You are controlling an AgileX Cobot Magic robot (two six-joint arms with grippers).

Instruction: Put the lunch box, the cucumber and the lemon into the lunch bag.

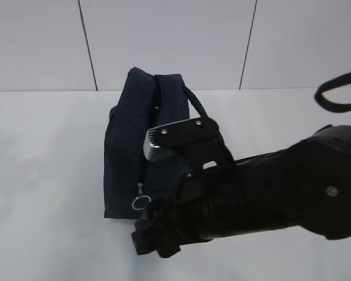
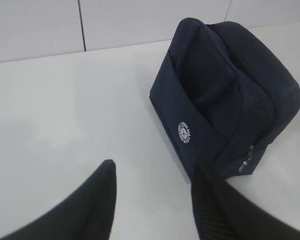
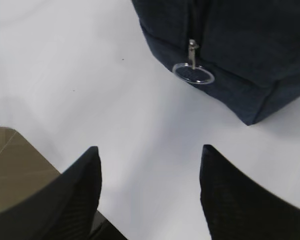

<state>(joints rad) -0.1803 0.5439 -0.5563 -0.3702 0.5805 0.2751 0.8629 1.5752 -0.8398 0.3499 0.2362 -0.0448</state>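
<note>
The dark navy lunch bag (image 1: 131,146) stands on the white table. Its silver ring zipper pull (image 1: 141,202) hangs low on the near end face. My right gripper (image 1: 145,237) hovers just in front of that end; in the right wrist view the gripper (image 3: 149,150) is open and empty, a short way from the ring pull (image 3: 193,74). My left gripper (image 2: 152,172) is open over bare table, to the left of the lunch bag (image 2: 225,95). The lunch box, the cucumber and the lemon are out of view.
The white table (image 1: 47,175) stretches left of the bag to a pale wall behind. Its edge and a brown box (image 3: 15,165) show beside my right fingers. My right arm (image 1: 269,187) covers the bag's right side.
</note>
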